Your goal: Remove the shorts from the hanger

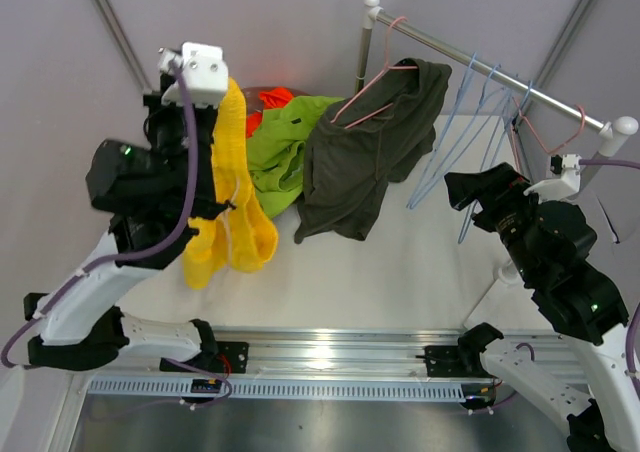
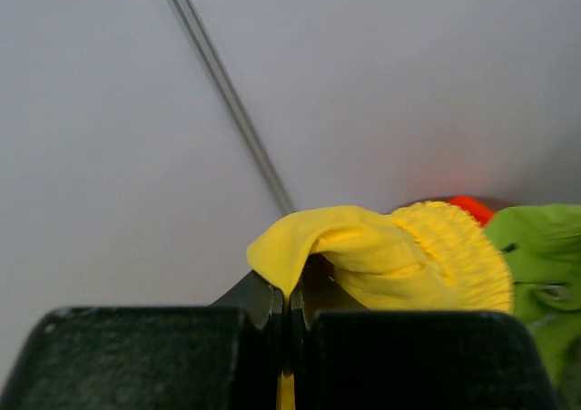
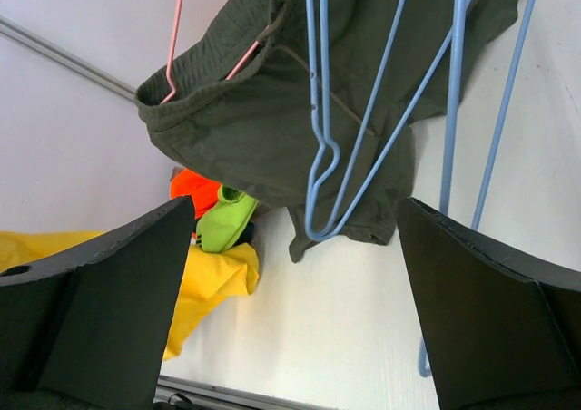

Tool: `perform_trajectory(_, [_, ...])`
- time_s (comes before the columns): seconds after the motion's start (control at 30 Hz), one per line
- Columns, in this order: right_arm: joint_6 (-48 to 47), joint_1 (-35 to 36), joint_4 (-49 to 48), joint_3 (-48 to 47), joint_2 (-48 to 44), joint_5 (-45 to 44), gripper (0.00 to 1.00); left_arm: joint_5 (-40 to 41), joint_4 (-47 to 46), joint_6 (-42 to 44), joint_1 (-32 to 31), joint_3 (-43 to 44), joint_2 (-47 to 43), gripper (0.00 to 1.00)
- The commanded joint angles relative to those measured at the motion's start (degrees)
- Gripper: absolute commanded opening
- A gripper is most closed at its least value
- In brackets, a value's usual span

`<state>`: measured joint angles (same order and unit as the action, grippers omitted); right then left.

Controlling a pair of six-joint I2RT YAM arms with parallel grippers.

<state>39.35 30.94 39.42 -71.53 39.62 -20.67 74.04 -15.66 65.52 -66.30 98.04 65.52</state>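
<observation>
Open tabletop is left in front of the dark olive-grey shorts (image 1: 360, 162) and between the two arms. The back of the white table (image 1: 400, 262) is taken up by the lime green shorts (image 1: 280, 142), heaped on the surface, with the bright orange shorts (image 1: 275, 98) bunched just behind them near the wall. The olive-grey pair is draped on a pink hanger (image 1: 372, 92) at the left end of the metal rail (image 1: 480, 67), and its hem hangs close to the tabletop. To the right, empty blue hangers (image 1: 450, 142) are strung along the rail, with another pink hanger (image 1: 560, 137) near its far end.

The left arm is raised high at the left side. The left gripper (image 2: 290, 306) is closed tight on an edge of the yellow shorts (image 1: 232, 202), which hang in a long fold beside the arm, clear of the rail. The right arm is bent upward at the right side. The right gripper (image 3: 292, 210) is spread wide, nothing is held in it, and it is pointed at the blue hangers and the olive-grey pair.

The scene is enclosed by plain grey walls, and a ribbed metal strip is seen along the near edge.
</observation>
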Motion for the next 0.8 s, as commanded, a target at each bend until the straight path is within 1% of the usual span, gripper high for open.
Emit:
perform_trajectory(0.0, [-1.38,-0.09,-0.66,-0.19,-0.5,-0.43,0.99,-10.03,33.34,-23.97,8.53,13.99,2.58,0.0])
perform_trajectory(0.03, [-1.47,-0.09,-0.49,-0.1,-0.59,-0.43,0.99,-14.67,39.5,-31.6,14.82,23.42,4.6,0.0])
perform_trajectory(0.07, [-1.47,0.0,-0.4,-0.1,-0.59,-0.43,1.0,-16.28,47.05,-33.68,17.58,25.86,6.97,0.0])
perform_trajectory(0.1, [-1.47,-0.09,-0.31,-0.02,-0.59,-0.34,0.99,-16.99,46.6,-33.18,21.18,26.67,9.34,0.0])
perform_trajectory(0.13, [-1.47,-0.09,-0.31,0.24,-0.59,-0.34,0.99,-17.43,43.81,-32.74,22.43,24.76,9.45,0.0])
perform_trajectory(0.17, [-1.47,-0.09,-0.39,0.51,-0.77,-0.34,0.99,-18.48,45.0,-34.21,23.84,26.4,10.41,0.0])
perform_trajectory(0.2, [-1.39,-0.09,-0.57,0.69,-0.86,-0.25,0.99,-20.15,48.06,-39.01,27.42,31.63,13.9,0.0])
perform_trajectory(0.23, [-1.47,-0.09,-0.66,0.95,-0.77,-0.17,0.99,-21.82,49.57,-40.63,29.37,33.34,15.33,0.0])
perform_trajectory(0.3, [-1.56,-0.09,-0.49,1.04,-0.77,0.01,0.99,-26.82,52.21,-45.8,33.5,39.74,18.14,0.0])
perform_trajectory(0.33, [-1.73,-0.09,-0.4,1.04,-0.77,0.01,0.99,-28.5,52.83,-47.39,37.17,40.99,21.11,0.0])
perform_trajectory(0.37, [-1.91,-0.09,-0.4,0.95,-0.77,0.1,0.99,-33.3,53.36,-48.98,38.86,41.87,22.27,0.0])
perform_trajectory(0.4, [-2.09,-0.09,-0.22,1.04,-0.86,0.1,1.0,-35.7,54.15,-51.78,40.36,44.32,23.42,0.0])
perform_trajectory(0.43, [-2.26,-0.09,-0.22,1.13,-0.86,0.19,0.99,-37.46,54.16,-52.76,42.64,44.78,25.69,0.0])
perform_trajectory(0.47, [-2.61,-0.09,-0.13,1.39,-0.94,0.19,0.99,-38.96,53.72,-53.64,43.53,45.48,26.76,0.0])
perform_trajectory(0.5, [-2.7,0.0,-0.22,1.65,-1.03,0.1,0.99,-43.06,52.32,-54.87,45.19,45.57,27.64,0.0])
perform_trajectory(0.57, [-2.88,-0.09,-0.48,2.88,-1.12,0.19,1.0,-47.38,50.39,-56.19,46.52,46.27,30.71,0.0])
perform_trajectory(0.63, [-2.88,-0.09,-1.01,3.93,-1.29,0.54,0.99,-51.26,49.15,-59.35,49.59,47.15,33.26,0.0])
perform_trajectory(0.77, [-2.26,-0.09,-2.94,6.83,-1.3,2.03,0.99,-59.43,49.15,-66.55,55.31,47.07,42.21,0.0])
